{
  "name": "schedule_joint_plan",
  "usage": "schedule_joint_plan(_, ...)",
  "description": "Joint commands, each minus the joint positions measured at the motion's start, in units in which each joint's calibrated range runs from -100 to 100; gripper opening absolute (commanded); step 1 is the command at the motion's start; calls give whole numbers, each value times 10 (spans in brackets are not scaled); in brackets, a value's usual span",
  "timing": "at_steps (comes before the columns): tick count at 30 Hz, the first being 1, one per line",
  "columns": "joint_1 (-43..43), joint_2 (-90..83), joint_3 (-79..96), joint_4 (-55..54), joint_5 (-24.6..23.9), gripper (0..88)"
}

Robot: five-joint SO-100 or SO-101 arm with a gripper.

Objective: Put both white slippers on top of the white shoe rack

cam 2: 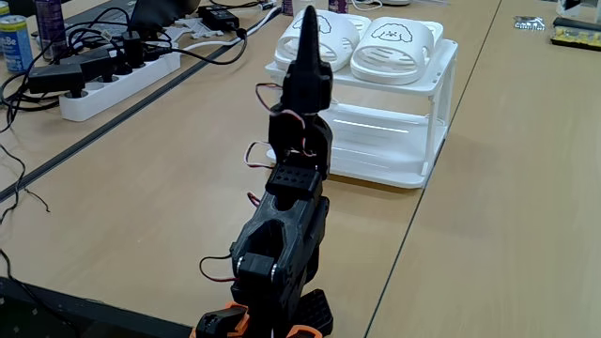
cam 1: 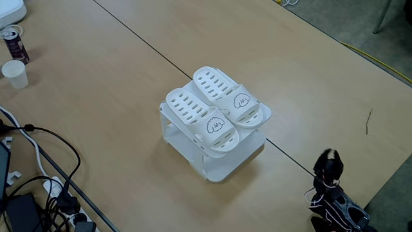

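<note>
Two white slippers with puppy faces lie side by side on the flat top of the white shoe rack (cam 1: pixel 222 166). One slipper (cam 1: pixel 199 117) is nearer the left, the other slipper (cam 1: pixel 230 98) beside it, toes toward the lower right. In a fixed view from behind the arm, the rack (cam 2: pixel 399 141) stands at the back with one slipper (cam 2: pixel 401 44) in full sight and the second slipper (cam 2: pixel 340 35) partly hidden by the arm. My black gripper (cam 2: pixel 308 21) points upward, shut and empty, well short of the rack. It also shows folded back at the table's lower right corner, gripper (cam 1: pixel 329 160).
A drink can (cam 1: pixel 14 44) and a paper cup (cam 1: pixel 15 73) stand at the far left. Cables and a power strip (cam 2: pixel 113 80) run along the table's left side, with a blue can (cam 2: pixel 14 42) behind. A dark seam (cam 1: pixel 129 32) crosses the tabletop.
</note>
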Motion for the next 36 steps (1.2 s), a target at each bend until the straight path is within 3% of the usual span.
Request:
schedule_joint_plan(1,-2,-4,2,-147,4,8)
schedule_joint_plan(9,-1,-4,2,-335,4,8)
schedule_joint_plan(36,0,-2,2,-336,4,8)
